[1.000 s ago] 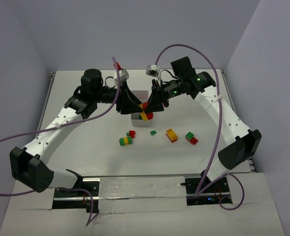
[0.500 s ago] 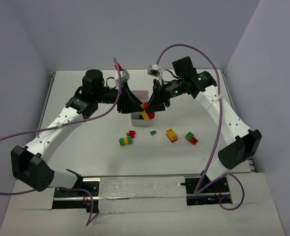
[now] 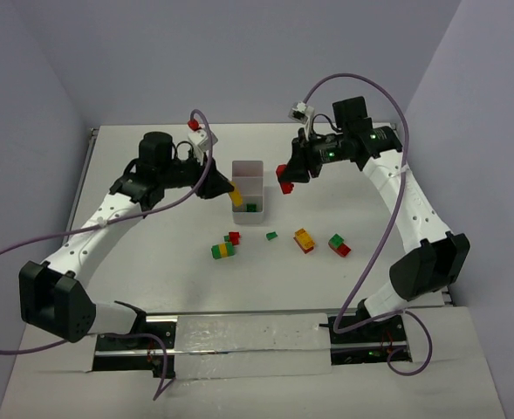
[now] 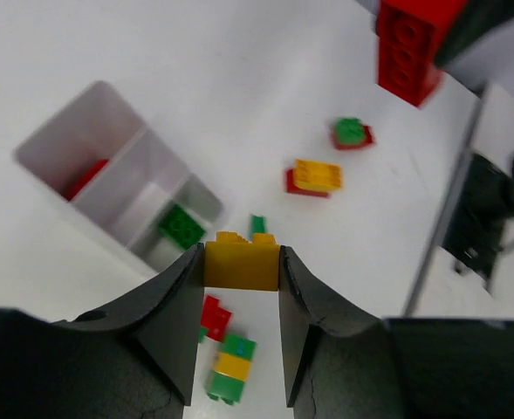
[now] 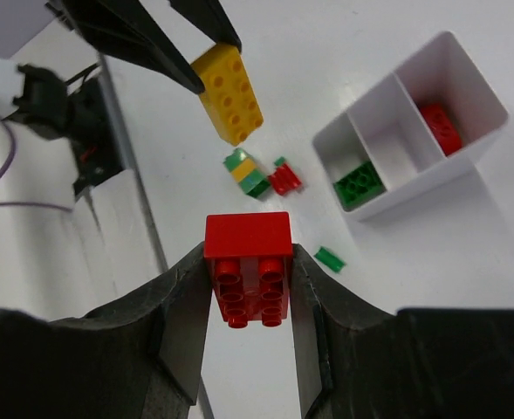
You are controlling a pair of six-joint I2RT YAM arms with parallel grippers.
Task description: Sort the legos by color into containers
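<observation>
Yellow brick (image 4: 241, 264), red brick (image 5: 249, 262), white tray (image 3: 250, 218), perhaps green-yellow-green stack (image 4: 230, 371).

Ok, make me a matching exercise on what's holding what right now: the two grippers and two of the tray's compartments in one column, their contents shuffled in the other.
Column one
1. left gripper
2. right gripper
3. middle compartment of the tray
4. tray compartment nearest the arm bases

Column two
A. green brick
B. nothing
C. red brick
D. yellow brick

Pairs: 1-D, 2-C, 3-B, 4-A
</observation>
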